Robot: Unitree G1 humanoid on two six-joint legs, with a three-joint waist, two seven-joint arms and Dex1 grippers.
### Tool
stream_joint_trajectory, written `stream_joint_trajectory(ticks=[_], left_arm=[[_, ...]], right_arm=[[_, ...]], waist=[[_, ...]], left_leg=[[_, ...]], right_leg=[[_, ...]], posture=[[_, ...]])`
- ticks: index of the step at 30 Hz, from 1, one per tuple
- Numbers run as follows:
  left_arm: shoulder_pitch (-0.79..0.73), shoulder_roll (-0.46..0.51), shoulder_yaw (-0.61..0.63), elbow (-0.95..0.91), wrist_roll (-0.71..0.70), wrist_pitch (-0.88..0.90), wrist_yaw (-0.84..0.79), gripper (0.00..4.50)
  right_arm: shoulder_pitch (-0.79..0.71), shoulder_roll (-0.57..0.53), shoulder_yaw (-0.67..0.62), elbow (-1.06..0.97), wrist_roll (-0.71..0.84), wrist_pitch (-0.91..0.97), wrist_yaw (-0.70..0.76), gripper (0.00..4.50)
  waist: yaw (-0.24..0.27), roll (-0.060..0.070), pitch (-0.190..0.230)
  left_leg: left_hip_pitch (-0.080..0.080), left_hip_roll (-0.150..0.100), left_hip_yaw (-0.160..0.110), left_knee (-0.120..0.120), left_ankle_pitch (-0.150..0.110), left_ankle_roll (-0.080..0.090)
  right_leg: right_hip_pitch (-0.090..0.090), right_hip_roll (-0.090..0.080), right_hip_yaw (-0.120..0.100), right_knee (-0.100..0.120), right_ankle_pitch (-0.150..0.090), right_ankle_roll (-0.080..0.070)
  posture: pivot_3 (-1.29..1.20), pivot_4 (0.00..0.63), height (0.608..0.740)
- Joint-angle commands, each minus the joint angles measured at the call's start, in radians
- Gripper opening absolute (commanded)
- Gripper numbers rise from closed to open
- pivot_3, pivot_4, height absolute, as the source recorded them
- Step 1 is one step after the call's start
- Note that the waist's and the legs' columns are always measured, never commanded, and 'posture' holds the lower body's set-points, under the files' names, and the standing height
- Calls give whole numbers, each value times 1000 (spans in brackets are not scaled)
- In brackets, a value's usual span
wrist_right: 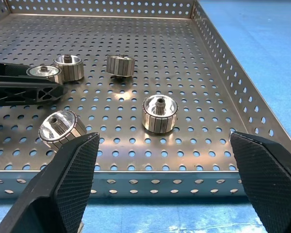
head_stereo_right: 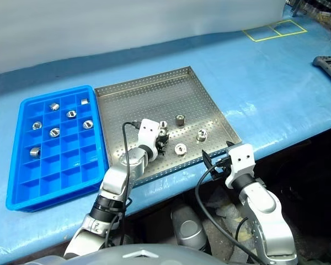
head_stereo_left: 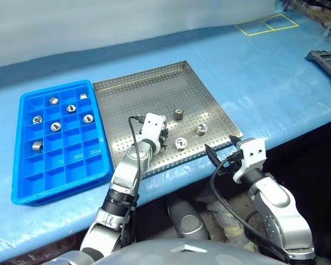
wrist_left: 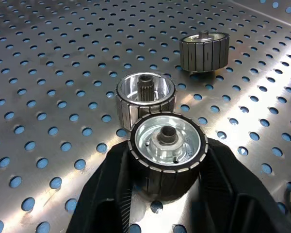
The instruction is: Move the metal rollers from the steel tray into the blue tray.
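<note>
1. Steel tray (head_stereo_left: 154, 91) sat mid-table w/ its perforated floor mostly bare. It is the landmark for everything below. Low rim all round, presumably to stop rollers rolling off.
2. Blue tray (head_stereo_left: 22, 143) lay just beside the steel tray's left edge, long sides parallel. Close placement probably meant short carries. Seven metal rollers (head_stereo_left: 55, 126) already sat in its grid, one per compartment, so each stayed separate.
3. Right gripper (wrist_right: 160, 194) hovered just outside the steel tray's near rim, at the near right corner. Fingers spread wide, nothing btwn them. Looked parked there so as not to crowd the other arm.
4. Left gripper (wrist_left: 167, 170) reached in over the near rim, tips low on the tray floor. Fingers had closed narrow around one roller (wrist_left: 167, 145), one finger on each side of its ribbed wall. Roller stood w/ hollow hub facing up, base apparently on the floor, so not lifted yet by the look of it.
5. Four loose rollers remained in the steel tray's near half: one (wrist_left: 145, 94) touching or nearly touching the gripped one, on the far side of it, others (head_stereo_left: 201, 129) spread toward the right rim. The close neighbour could get nudged on lift-off.
</note>
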Motion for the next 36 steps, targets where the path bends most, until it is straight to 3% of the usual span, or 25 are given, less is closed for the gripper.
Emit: stream_joint_trajectory(ticks=[1,16,17,20,25,36], left_arm=[[6,-6,-12,-24,-13,-41,-32,1724],[52,67,15,-36,-131,-368,-307,1724],[55,80,4,-32,-128,-398,-333,1724],[62,113,-23,-32,-115,-497,-390,1724],[66,152,-58,-12,-66,-657,-422,1724],[68,168,-110,7,-43,-775,-481,1724]], right_arm=[[-13,-3,-3,-22,2,-17,3,4500],[-150,87,12,-7,125,21,-6,4500],[-163,111,11,-8,162,35,-7,4500],[-216,259,-62,-3,464,153,-65,4500],[-287,352,-152,37,759,231,-171,4500],[-329,317,-161,108,915,293,-293,4500]], waist=[[1,0,0],[10,0,0],[11,0,0],[12,0,0],[18,0,0],[22,1,1]], left_leg=[[0,0,0,0,0,0],[0,0,2,0,0,0],[0,0,2,-1,0,0],[0,1,2,-1,0,0],[-1,1,2,-1,0,1],[-1,1,4,-1,0,2]], right_leg=[[0,0,0,0,0,0],[-1,0,2,0,0,0],[-1,0,2,0,1,1],[-1,1,2,1,1,1],[-1,0,2,0,2,2],[-2,0,4,0,2,3]], posture=[[-405,150,740],[-388,150,740],[-388,150,740],[-382,150,740],[-378,150,740],[-369,150,740]])
